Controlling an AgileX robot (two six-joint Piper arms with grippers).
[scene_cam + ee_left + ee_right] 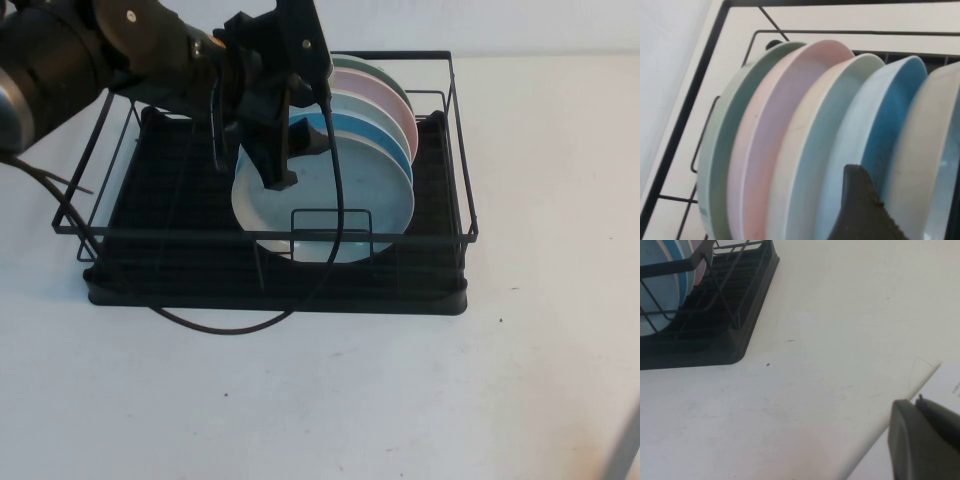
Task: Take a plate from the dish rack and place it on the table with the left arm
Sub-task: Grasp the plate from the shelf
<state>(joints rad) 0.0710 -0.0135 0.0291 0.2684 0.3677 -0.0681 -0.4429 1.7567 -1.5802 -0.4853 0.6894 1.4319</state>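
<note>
The black wire dish rack stands on the white table. Several plates stand on edge in its right half. The pale grey-blue plate is the front one. Behind it are a sky-blue plate, a pink plate and a green one. My left gripper is open at the front plate's upper left rim, one finger on each side of it. In the left wrist view one fingertip sits between the sky-blue plate and the front plate's cream underside. My right gripper is shut and empty, low over the table's edge.
The rack's left half holds no dishes. The left arm's black cable hangs over the rack's front rail onto the table. The rack's corner shows in the right wrist view. White table lies in front of and to the right of the rack.
</note>
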